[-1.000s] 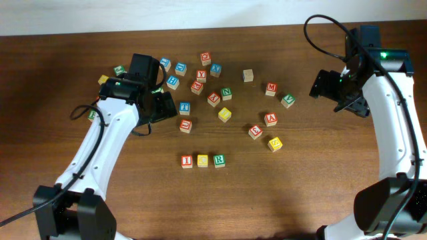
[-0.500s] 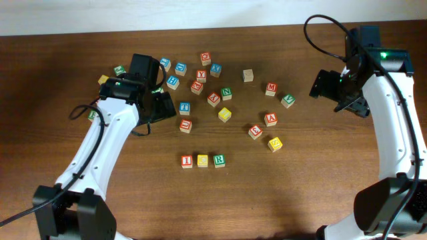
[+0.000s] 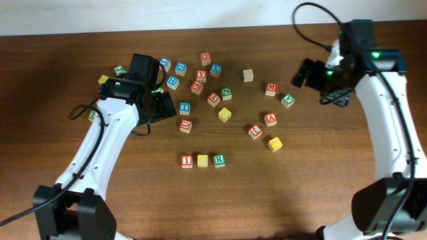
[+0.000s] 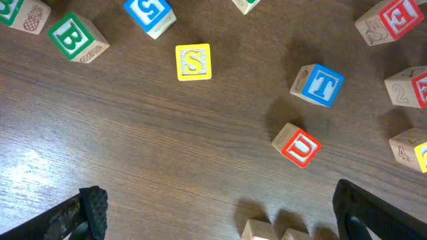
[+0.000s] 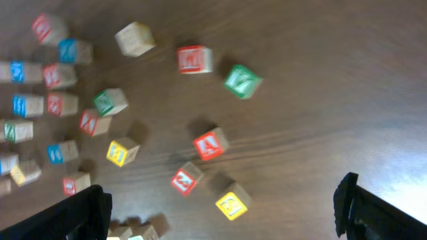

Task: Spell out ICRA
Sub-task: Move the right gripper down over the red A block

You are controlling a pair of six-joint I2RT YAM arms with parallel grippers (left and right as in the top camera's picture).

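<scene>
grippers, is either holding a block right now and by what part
Nothing is held: the left gripper and right gripper are both open and empty.

I work over a dark brown wooden table [image 3: 280, 193], its grain running from side to side, and from above its top fills nearly all I see. Beyond the table's far edge lies a pale, off-white strip [image 3: 167, 17]; wall or floor, I cannot tell. Light falls evenly on the table, and my right wrist view catches a whitish sheen [image 5: 400, 167] on the wood, while shadows on the table are short and soft
</scene>
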